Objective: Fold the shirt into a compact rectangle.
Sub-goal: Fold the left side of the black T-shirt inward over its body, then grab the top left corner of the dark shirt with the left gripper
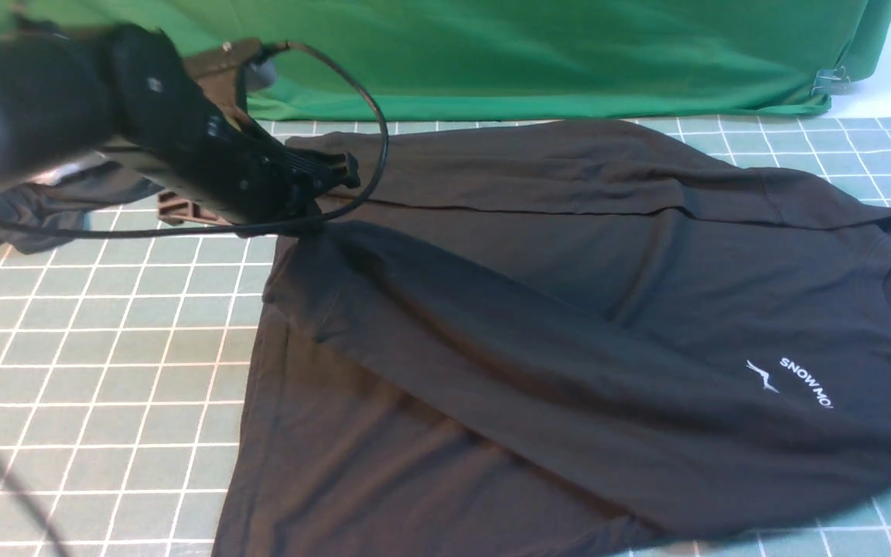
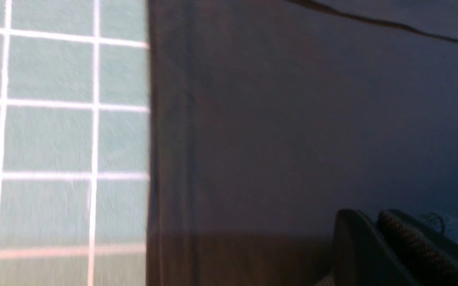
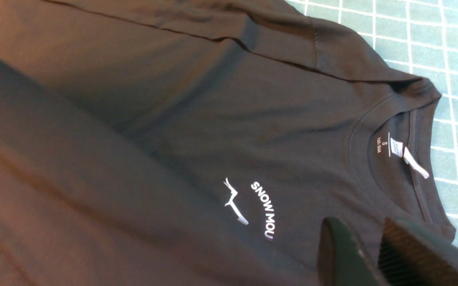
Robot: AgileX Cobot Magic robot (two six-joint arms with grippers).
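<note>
Black long-sleeved cotton shirt [image 1: 569, 309] lies spread
Left gripper [image 1: 345, 172] closed tight at its edge, right gripper [image 3: 362, 229] slightly parted

The shirt [image 1: 569, 309] runs off the front view's right edge; a fold hides some lettering [image 1: 805, 381].

- The left arm [image 1: 66, 108] is a bulky matte-black casing, blurred at the front view's edge.
- A brown bracket [image 1: 217, 66] with one bright screw [image 1: 227, 46] sits atop its wrist.
- A thin black cable [image 1: 380, 131] loops off the bracket.
- The left gripper [image 2: 366, 224] has dark, round-tipped fingers with ridged brownish pads [image 2: 412, 246].
- The right gripper [image 3: 362, 242] matches it: dark fingers and a ribbed inner pad [image 3: 396, 258].
</note>
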